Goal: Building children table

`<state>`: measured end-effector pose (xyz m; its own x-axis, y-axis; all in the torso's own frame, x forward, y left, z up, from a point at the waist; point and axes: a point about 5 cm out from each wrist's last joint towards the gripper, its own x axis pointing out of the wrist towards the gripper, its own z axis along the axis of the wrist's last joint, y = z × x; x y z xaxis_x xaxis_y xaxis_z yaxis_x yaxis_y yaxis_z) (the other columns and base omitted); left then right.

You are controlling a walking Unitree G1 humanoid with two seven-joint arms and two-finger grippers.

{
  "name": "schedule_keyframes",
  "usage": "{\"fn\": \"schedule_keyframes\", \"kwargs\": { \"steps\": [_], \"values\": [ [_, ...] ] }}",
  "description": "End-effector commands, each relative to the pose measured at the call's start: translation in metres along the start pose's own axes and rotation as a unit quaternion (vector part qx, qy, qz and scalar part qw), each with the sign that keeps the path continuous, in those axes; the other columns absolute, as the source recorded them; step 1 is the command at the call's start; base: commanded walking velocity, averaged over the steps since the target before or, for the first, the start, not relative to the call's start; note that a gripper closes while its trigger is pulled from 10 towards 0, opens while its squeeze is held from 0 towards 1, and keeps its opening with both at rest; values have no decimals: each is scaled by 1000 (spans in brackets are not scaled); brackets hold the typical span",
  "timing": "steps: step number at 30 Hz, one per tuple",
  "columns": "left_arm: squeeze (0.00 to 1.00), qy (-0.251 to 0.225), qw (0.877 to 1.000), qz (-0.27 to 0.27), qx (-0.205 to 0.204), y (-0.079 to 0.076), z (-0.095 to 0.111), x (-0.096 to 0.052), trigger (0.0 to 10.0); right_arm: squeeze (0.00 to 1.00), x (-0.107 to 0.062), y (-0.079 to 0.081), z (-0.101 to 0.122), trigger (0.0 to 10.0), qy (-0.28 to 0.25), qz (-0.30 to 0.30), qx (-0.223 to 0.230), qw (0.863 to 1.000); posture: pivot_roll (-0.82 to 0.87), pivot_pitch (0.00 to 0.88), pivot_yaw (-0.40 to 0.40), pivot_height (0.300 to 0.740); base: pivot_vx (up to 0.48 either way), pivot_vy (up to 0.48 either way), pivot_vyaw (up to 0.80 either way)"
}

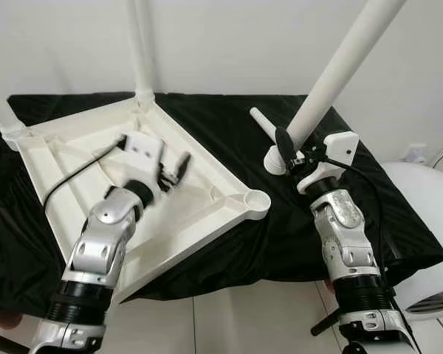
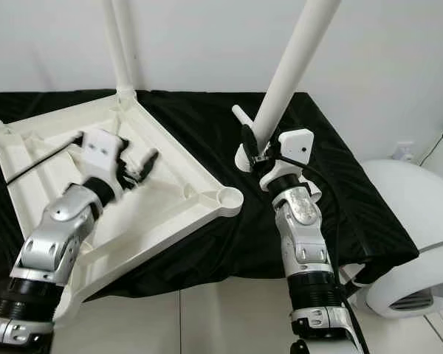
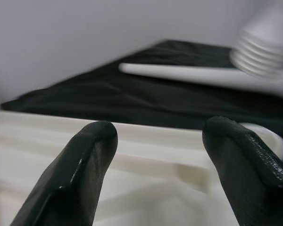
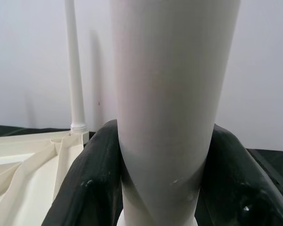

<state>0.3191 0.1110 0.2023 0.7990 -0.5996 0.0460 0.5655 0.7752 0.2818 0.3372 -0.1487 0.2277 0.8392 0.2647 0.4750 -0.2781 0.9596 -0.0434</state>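
The white table top (image 1: 74, 158) lies upside down on a black cloth. Two white legs stand in its corners, one at the far corner (image 1: 142, 44) and one at the left corner (image 1: 1, 118). The near right corner socket (image 1: 256, 199) has nothing in it. My left gripper (image 1: 176, 171) moves open over the underside ribs, fingers (image 3: 89, 155) apart with nothing between them. My right gripper (image 1: 289, 151) is shut on a third white leg (image 1: 340, 59), which tilts up to the right, its threaded end (image 1: 273, 161) just above the cloth. A further leg (image 1: 263, 122) lies on the cloth behind it.
The black cloth (image 1: 207, 118) covers a low surface against a white wall. A rounded white object (image 1: 428, 214) stands close to the right of my right arm. Tiled floor (image 1: 244, 317) runs along the front edge.
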Motion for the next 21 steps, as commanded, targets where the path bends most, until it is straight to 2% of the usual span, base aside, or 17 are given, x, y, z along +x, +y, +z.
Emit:
{"fn": "schedule_keyframes", "kwargs": {
  "steps": [1,3,4,7,12,14,15,21],
  "values": [
    [0,20,999,-34,15,-9,-6,1,10000,0,1,-4,1,10000,1,-12,-2,1000,-34,58,0,740,0,0,0],
    [0,41,996,-74,21,-23,-12,8,10000,0,1,-6,-1,10000,5,-22,-5,1000,-38,52,6,740,0,0,0],
    [0,41,996,-74,21,-23,-12,8,10000,0,1,-6,-1,10000,5,-22,-5,1000,-38,52,6,740,0,0,0],
    [0,52,991,-118,28,-41,-15,19,10000,0,-1,-11,-2,10000,13,-40,-14,999,-48,44,14,740,0,0,0],
    [0,71,987,-142,23,-52,-20,25,10000,0,-3,-15,-3,10000,18,-48,-21,998,-59,41,22,740,0,0,0],
    [0,71,987,-142,23,-52,-20,25,10000,0,-3,-15,-3,10000,18,-48,-21,998,-59,41,22,740,0,0,0],
    [0,95,982,-158,36,-59,-27,29,10000,0,-6,-19,-3,10000,24,-56,-27,998,-64,39,28,740,0,0,0],
    [0,112,979,-165,39,-61,-32,31,10000,0,-7,-21,-4,10000,26,-59,-29,998,-68,37,32,740,0,0,0]
  ]
}}
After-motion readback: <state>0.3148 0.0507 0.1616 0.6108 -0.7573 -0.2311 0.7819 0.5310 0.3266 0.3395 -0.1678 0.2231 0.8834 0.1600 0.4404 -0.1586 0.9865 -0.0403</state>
